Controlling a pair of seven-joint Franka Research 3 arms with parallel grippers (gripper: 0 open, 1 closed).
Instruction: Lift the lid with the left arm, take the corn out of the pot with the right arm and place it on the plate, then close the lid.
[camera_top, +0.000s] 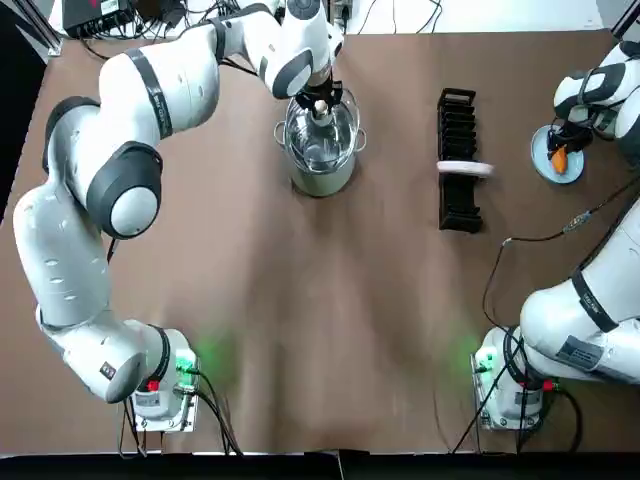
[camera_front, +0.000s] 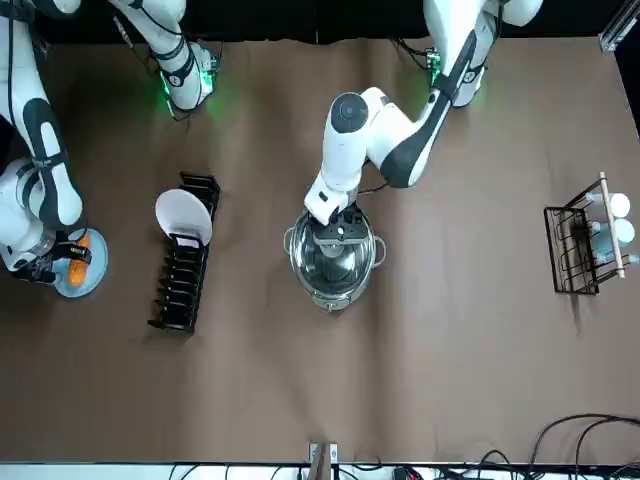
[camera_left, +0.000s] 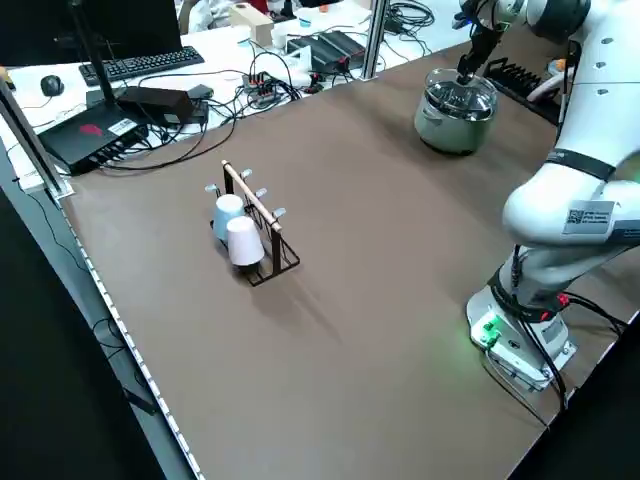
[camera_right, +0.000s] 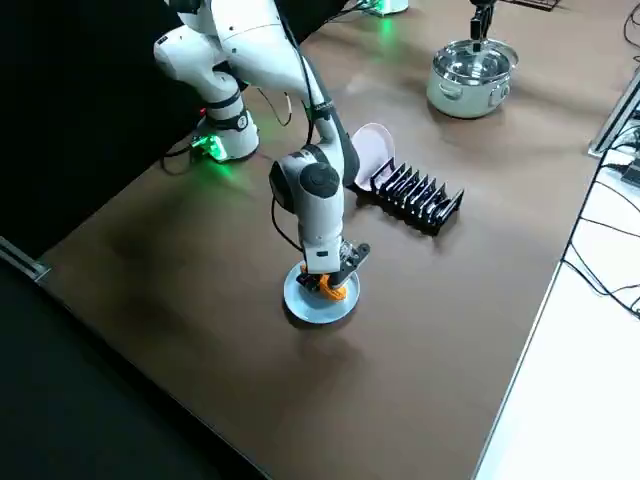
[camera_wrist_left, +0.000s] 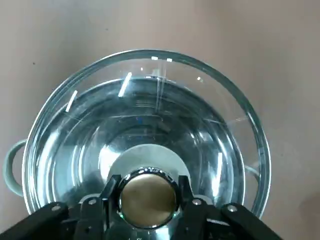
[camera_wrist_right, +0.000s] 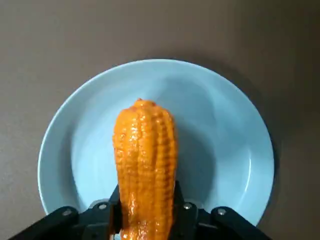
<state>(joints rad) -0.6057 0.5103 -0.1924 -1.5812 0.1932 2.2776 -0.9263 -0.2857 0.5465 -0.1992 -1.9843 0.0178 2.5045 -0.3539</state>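
Note:
The glass lid (camera_wrist_left: 150, 110) is level over the steel pot (camera_top: 322, 176) at the far middle of the table. My left gripper (camera_top: 320, 108) is shut on its round metal knob (camera_wrist_left: 148, 193). Whether the lid rests on the rim or hangs just above it, I cannot tell. The pot looks empty through the glass. At the far right, the orange corn (camera_wrist_right: 145, 160) lies lengthwise over the light blue plate (camera_wrist_right: 225, 150). My right gripper (camera_top: 562, 150) is shut on one end of it, low over the plate (camera_right: 305, 305).
A black dish rack (camera_top: 458, 190) holding one white plate (camera_top: 465, 168) stands between the pot and the blue plate. A wire mug rack (camera_front: 585, 235) with cups sits at the table's left side. A cable (camera_top: 530, 240) trails near the right arm's base.

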